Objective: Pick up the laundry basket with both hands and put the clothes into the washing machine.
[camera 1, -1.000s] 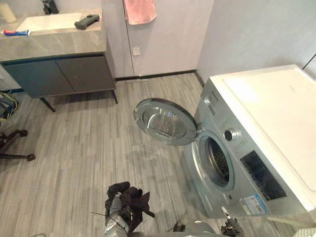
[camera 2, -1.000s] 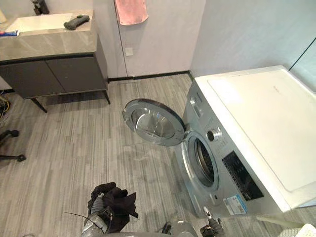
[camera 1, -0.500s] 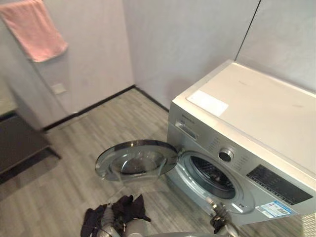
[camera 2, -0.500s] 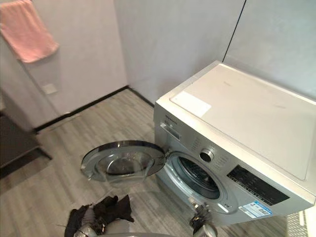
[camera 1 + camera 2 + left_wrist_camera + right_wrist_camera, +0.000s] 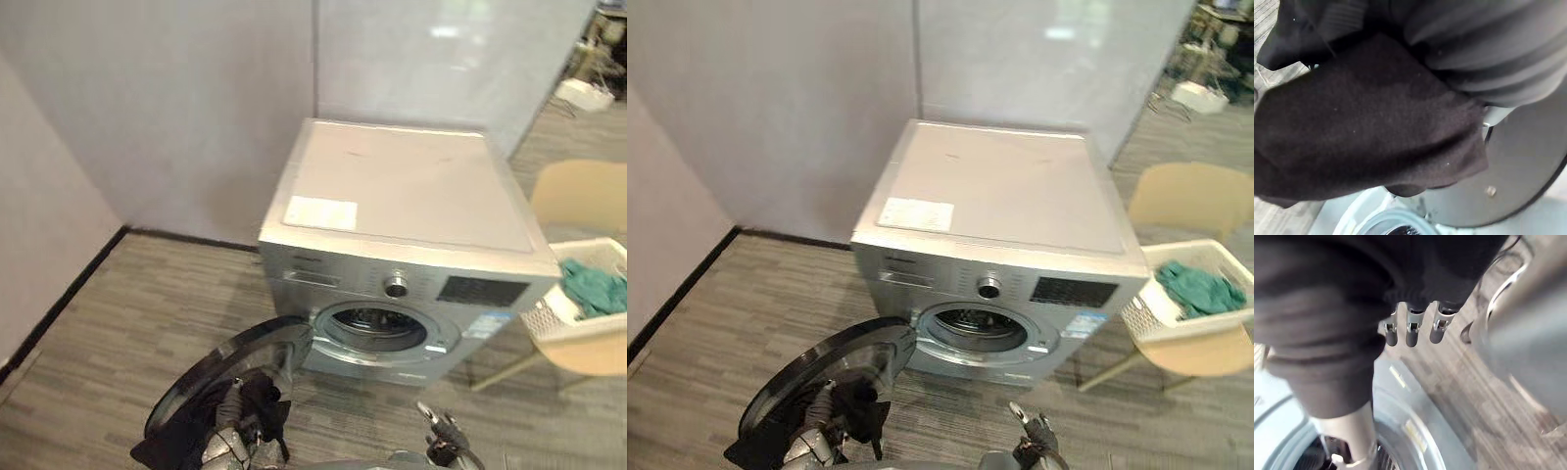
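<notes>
Black cloth marks where your work is: a black garment (image 5: 263, 399) is bunched in the left hand (image 5: 227, 446), low in the head view, and the fingers look curled into it, though the wrist view has them buried under the fabric. The hand hangs just over the open door (image 5: 211, 367) of the washing machine (image 5: 411, 186). The door swings out to the left of the drum opening (image 5: 377, 323).

You look to be at the loading step, with one piece on its way in. The next move needs the left hand carried right, past the door's hinge side, and then pushed forward into the opening before the fingers let go. Mind the door rim, since trailing cloth could snag there.

Your right hand (image 5: 441, 438) is low and in front of the machine, its fingers (image 5: 1410, 333) straight and holding nothing.

The laundry basket (image 5: 545, 315) sits on a beige chair (image 5: 578, 196) to the right of the machine, well apart from both hands, with teal clothes (image 5: 593, 284) inside. Nothing lies on the floor (image 5: 147, 304) between you and the drum.
</notes>
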`<state>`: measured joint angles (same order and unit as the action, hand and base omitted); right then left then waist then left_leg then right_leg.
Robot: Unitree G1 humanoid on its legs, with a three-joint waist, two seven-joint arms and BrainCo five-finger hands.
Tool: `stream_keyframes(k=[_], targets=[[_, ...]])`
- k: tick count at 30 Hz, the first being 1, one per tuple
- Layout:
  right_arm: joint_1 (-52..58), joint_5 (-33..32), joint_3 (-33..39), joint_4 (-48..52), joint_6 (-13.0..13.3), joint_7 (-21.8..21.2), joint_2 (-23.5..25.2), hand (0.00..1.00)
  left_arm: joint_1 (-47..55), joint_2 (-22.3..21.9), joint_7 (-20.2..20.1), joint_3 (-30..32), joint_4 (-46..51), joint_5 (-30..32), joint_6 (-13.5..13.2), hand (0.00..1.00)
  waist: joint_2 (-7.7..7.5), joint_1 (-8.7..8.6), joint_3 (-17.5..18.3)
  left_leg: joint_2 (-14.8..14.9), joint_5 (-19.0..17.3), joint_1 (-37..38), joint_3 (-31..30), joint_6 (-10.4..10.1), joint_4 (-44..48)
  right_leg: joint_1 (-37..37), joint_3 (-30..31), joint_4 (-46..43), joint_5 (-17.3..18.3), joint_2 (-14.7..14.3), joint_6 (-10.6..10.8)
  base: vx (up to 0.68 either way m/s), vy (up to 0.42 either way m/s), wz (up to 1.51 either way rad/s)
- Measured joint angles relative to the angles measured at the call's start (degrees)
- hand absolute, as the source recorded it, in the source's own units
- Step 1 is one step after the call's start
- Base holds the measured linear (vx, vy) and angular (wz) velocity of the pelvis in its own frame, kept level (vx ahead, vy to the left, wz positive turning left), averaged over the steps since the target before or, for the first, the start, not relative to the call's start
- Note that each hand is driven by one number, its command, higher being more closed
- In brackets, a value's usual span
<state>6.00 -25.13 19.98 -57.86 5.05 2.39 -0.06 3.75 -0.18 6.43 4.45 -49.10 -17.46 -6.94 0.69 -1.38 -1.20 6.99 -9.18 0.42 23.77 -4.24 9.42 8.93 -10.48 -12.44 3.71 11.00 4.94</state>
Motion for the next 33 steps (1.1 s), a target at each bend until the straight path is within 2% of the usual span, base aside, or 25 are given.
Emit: stream_keyframes(k=[1, 2, 3, 5, 7, 9, 12, 13, 14, 15, 16, 17, 18, 19, 20, 21, 22, 23, 24, 25, 26, 27, 28, 31, 33], targets=[[-0.1, 0.0, 0.8, -1.2, -0.1, 0.1, -0.6, 0.0, -0.6, -0.3, -0.2, -1.4, 0.0, -0.3, 0.0, 1.0, 1.01, -0.75, -0.9, 0.0, 1.4, 0.5, -0.7, -0.1, -2.1, -0.1, 0.3, 1.4, -0.8, -0.8, 0.4, -0.01, -0.134, -0.27], [-0.1, 0.0, 1.2, -1.6, -0.2, 0.2, -1.0, 0.0, -0.7, -0.5, -0.3, -2.4, -0.2, -0.4, 0.0, 1.0, 0.95, -1.07, -1.3, 0.1, 1.7, 0.7, -1.8, -0.3, -2.9, -0.1, 0.3, 1.8, -0.9, -1.2, 0.5, -0.01, -0.132, -0.14], [0.9, 0.0, 2.3, -2.6, -0.4, 0.2, -1.6, 0.0, -1.3, -1.2, -0.6, -3.2, -0.7, -0.4, 0.0, 1.0, 1.82, -1.14, -1.8, 0.6, 1.8, 2.0, -3.2, -0.6, -3.8, -1.6, 0.2, 2.8, -1.1, -2.2, 0.2, 0.0, -0.116, -0.09], [2.3, -0.1, 3.6, -3.7, -0.5, 0.2, -1.6, 0.0, -1.5, -1.5, -1.3, -3.3, -1.0, -0.4, 0.0, 1.0, 1.76, -1.09, -1.8, 2.0, 1.5, 3.5, -4.2, -1.0, -3.5, -4.0, -0.4, 4.3, -1.2, -3.6, 0.0, 0.0, -0.104, -0.04], [2.6, -0.1, 3.8, -3.8, -0.5, 0.2, -1.4, 0.0, -1.6, -1.3, -1.4, -3.3, -1.0, -0.4, 0.0, 1.0, 1.09, -1.03, -1.9, 3.1, 1.0, 4.0, -4.5, -1.9, -3.0, -5.0, -0.6, 5.6, -1.2, -4.8, -0.4, -0.02, -0.077, -0.01], [2.2, -0.1, 3.8, -3.7, -0.5, 0.1, -1.2, 0.0, -1.4, -1.2, -1.5, -3.4, -1.3, -0.5, 0.1, 1.0, 0.96, -0.87, -1.8, 5.2, -0.9, 3.3, -4.7, -3.3, -1.4, -5.8, -0.8, 6.9, -1.2, -6.2, -0.9, -0.01, -0.082, -0.06], [2.1, 0.0, 3.7, -3.6, -0.5, 0.1, -0.9, 0.0, -0.4, -0.1, -1.6, -3.8, -2.1, -0.4, 0.4, 1.0, 1.66, -0.71, -2.2, 9.4, -3.2, 3.0, -4.7, -5.3, 3.6, -7.3, -0.5, 7.0, 0.5, -9.3, -2.4, 0.1, -0.081, -0.11], [2.0, 0.0, 3.7, -3.5, -0.5, 0.1, -0.8, 0.0, -0.2, 0.4, -1.6, -3.8, -2.1, -0.4, 0.4, 1.0, 1.48, -0.52, -2.3, 9.8, -3.2, 2.5, -5.1, -5.4, 6.2, -7.8, -0.3, 7.0, 1.0, -9.4, -2.6, 0.19, -0.1, -0.13], [1.9, 0.6, 3.6, -3.6, -0.5, 0.1, -0.4, 0.0, 0.1, 1.2, -1.7, -3.8, -2.1, -0.4, 0.5, 1.0, 0.76, -0.76, -2.4, 11.2, -2.4, -1.8, -8.3, -4.1, 15.9, -8.1, -0.3, 6.2, 1.6, -10.0, -3.4, 0.18, -0.147, -0.2], [1.5, 1.1, 3.2, -3.4, -0.5, 0.0, -0.7, 0.0, 0.1, 1.2, -1.9, -3.5, -1.9, -0.4, 0.7, 1.0, 0.52, -0.34, -3.0, 11.3, 0.4, -6.3, -12.9, 0.3, 25.3, -8.3, 0.4, 4.6, 2.0, -10.2, -4.0, 0.17, -0.189, -0.28], [1.1, 1.3, 2.8, -3.4, -0.5, 0.0, -1.1, 0.0, 0.1, 1.0, -2.0, -3.6, -1.7, -0.4, 0.9, 1.0, 0.83, 0.02, -3.5, 11.0, 2.5, -8.0, -15.1, 1.5, 29.4, -8.8, 1.1, 4.2, 2.4, -10.2, -4.3, 0.17, -0.142, -0.52], [0.7, 2.0, 1.2, -3.3, -0.5, 0.0, -2.3, 0.0, 0.1, 0.8, -2.3, -3.7, -0.9, -0.4, 1.1, 1.0, 0.78, 0.89, -4.2, 10.7, 8.0, -11.3, -18.5, 0.5, 36.1, -10.1, 3.0, 3.8, 2.8, -9.8, -4.9, 0.19, -0.003, -0.6], [0.0, 3.2, 0.0, -2.5, -0.6, 0.0, -2.6, 0.0, 0.2, 0.3, -2.5, -3.8, -0.2, -0.4, 1.2, 1.0, 1.3, 1.99, -5.2, 9.7, 8.2, -13.1, -20.5, 0.4, 40.0, -10.4, 4.1, 3.6, 3.3, -9.5, -5.4, 0.21, 0.025, -0.69], [-0.3, 3.8, -0.2, -0.9, -0.4, 0.1, -3.3, 0.0, 0.2, -0.6, -2.8, -4.5, 1.1, -0.4, 1.5, 1.0, 2.64, 2.0, -6.1, 7.1, 3.8, -15.2, -22.2, 0.9, 41.8, -10.7, 5.0, 3.5, 3.6, -9.1, -5.5, 0.17, 0.044, -0.47], [-0.8, 4.1, -0.2, -0.9, -0.4, 0.1, -3.5, 0.0, 0.4, -1.1, -2.8, -4.5, 1.9, -0.4, 1.6, 1.0, 3.01, 1.95, -6.3, 5.5, 2.3, -16.1, -22.6, 0.3, 41.1, -10.7, 5.5, 3.5, 3.7, -8.7, -5.6, 0.13, 0.026, -0.43], [-2.0, 5.6, -0.3, -1.7, -0.7, 0.0, -3.7, 0.0, 0.8, -1.4, -2.9, -5.1, 3.8, -0.4, 1.6, 1.0, 3.19, 2.15, -6.4, 2.1, 0.9, -16.7, -22.9, -0.9, 36.3, -10.6, 6.4, 3.7, 3.7, -7.7, -5.5, 0.15, 0.043, -0.41], [-2.5, 6.1, -0.7, -1.6, -1.0, -0.1, -3.5, 0.0, 1.5, -1.3, -3.2, -5.5, 5.5, -0.4, 1.6, 1.0, 3.2, 2.16, -6.4, -0.5, 0.8, -16.2, -22.6, -0.9, 29.1, -10.7, 7.3, 4.0, 3.8, -7.4, -5.3, 0.16, 0.056, -0.42], [-3.0, 6.4, -1.0, -1.5, -1.1, -0.1, -3.2, 0.0, 1.7, -1.3, -3.5, -5.6, 6.1, -0.4, 1.6, 1.0, 3.29, 2.19, -6.4, -1.4, 0.9, -15.6, -22.4, -1.0, 25.0, -10.8, 7.6, 4.1, 4.0, -7.4, -5.0, 0.18, 0.083, -0.43], [-3.3, 7.2, -1.9, -1.3, -1.1, -0.1, -3.1, 0.0, 1.9, -1.3, -3.8, -6.3, 6.6, -0.4, 1.6, 1.0, 4.02, 2.25, -6.4, -2.6, 2.5, -14.0, -22.2, -1.8, 16.1, -10.9, 8.3, 4.1, 4.3, -8.1, -4.6, 0.19, 0.125, -0.41], [-3.6, 7.7, -2.7, -1.2, -1.1, -0.1, -3.1, 0.0, 1.9, -1.1, -4.0, -7.1, 6.6, -0.4, 1.7, 1.0, 4.9, 2.17, -6.2, -2.9, 2.3, -11.5, -21.6, 1.2, 11.2, -11.3, 9.3, 3.9, 5.1, -8.8, -3.5, 0.2, 0.131, -0.3], [-3.9, 7.8, -3.1, -0.9, -1.1, -0.2, -2.7, 0.0, 1.7, -1.0, -4.0, -7.3, 6.7, -0.4, 1.7, 1.0, 4.28, 1.98, -6.6, -3.3, 2.2, -10.2, -21.6, 1.5, 9.3, -11.5, 9.4, 3.8, 5.3, -8.4, -3.2, 0.18, 0.12, -0.19], [-3.9, 7.9, -4.4, 0.1, -1.0, -0.3, -2.1, 0.0, 0.9, -0.7, -4.0, -7.8, 6.9, -0.4, 1.7, 1.0, 2.64, 2.04, -7.5, -4.3, 2.6, -8.4, -20.7, 2.1, 6.7, -11.6, 9.4, 3.3, 5.9, -7.5, -2.5, 0.14, 0.076, -0.05], [-3.8, 8.0, -5.6, 0.6, -1.0, -0.5, -1.7, 0.0, 0.7, -0.5, -4.0, -8.5, 6.9, -0.4, 1.7, 1.0, 2.01, 2.17, -7.7, -5.0, 2.8, -7.9, -20.4, 2.4, 6.0, -11.6, 9.5, 3.0, 6.3, -6.7, -2.2, 0.12, 0.069, -0.04], [-2.8, 9.0, -8.0, 2.6, -0.9, -1.4, -1.5, 0.0, 0.6, -0.6, -4.2, -10.1, 7.2, -0.4, 1.7, 1.0, 1.73, 2.07, -7.7, -6.3, 2.4, -7.3, -19.7, 2.9, 5.6, -11.6, 9.3, 1.9, 7.5, -5.2, -1.1, 0.1, 0.075, 0.04], [-2.5, 10.0, -10.3, 4.7, -0.6, -1.5, -1.5, 0.0, 1.4, -0.5, -4.1, -11.2, 10.6, -0.4, 1.7, 1.0, 1.63, 2.07, -9.1, -6.3, 0.7, -7.8, -19.0, 3.7, 8.0, -10.2, 9.7, -2.1, 9.9, -4.9, -0.9, 0.04, 0.042, -0.07]])
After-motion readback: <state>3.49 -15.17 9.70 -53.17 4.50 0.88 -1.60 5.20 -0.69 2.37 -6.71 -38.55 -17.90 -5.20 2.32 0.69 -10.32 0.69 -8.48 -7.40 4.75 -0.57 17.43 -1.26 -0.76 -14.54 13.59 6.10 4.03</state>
